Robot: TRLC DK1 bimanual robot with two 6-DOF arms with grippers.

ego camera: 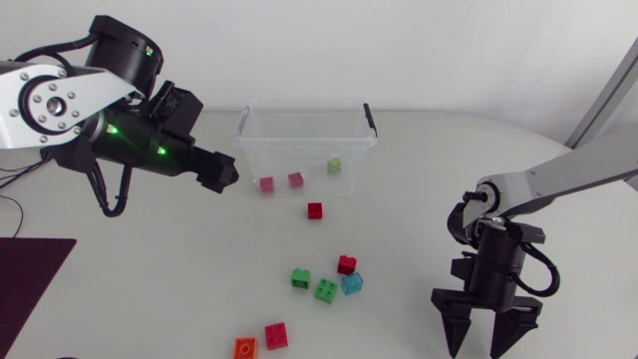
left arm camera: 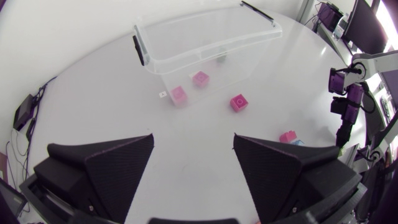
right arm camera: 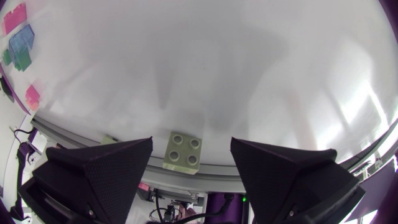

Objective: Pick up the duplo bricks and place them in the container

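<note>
Bricks (ego camera: pixel 326 290) scattered loose on the tabletop (ego camera: pixel 150 279), a few inside the clear container (ego camera: pixel 304 108); left jaws released beside it, right jaws spread empty near the cluster, likely readying a pick.

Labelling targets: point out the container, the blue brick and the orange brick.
container (ego camera: pixel 299 150), head view, clear front wall.
blue brick (ego camera: pixel 352 284), head view, its top.
orange brick (ego camera: pixel 245 348), head view, its top.

white table (ego camera: pixel 419 179) | clear container (ego camera: pixel 299 108) standing | duplo bricks (ego camera: pixel 326 290) scattered loose
</note>
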